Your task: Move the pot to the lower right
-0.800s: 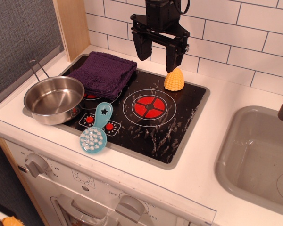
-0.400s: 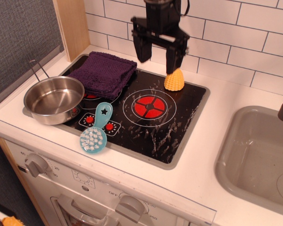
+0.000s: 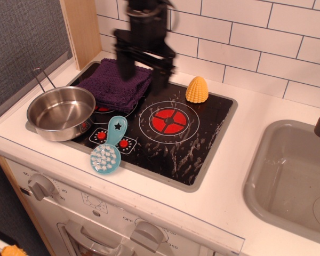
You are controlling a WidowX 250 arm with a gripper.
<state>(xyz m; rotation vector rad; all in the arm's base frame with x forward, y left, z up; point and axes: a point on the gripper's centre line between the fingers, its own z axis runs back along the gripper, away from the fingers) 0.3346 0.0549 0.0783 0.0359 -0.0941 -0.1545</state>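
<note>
The pot is a small shiny steel pot with a thin wire handle rising at its back left. It sits on the front left corner of the black stovetop. My gripper is blurred from motion and hangs open and empty above the purple cloth, to the right of and behind the pot. It is apart from the pot.
A blue dish brush lies at the stove's front, right of the pot. A yellow corn piece stands at the stove's back. A red burner ring sits mid-stove. A grey sink lies at the right. A wooden panel stands at the back left.
My gripper has moved left, from beside the corn to above the purple cloth, nearer the pot. The jaws stay open. The pot has not moved.
</note>
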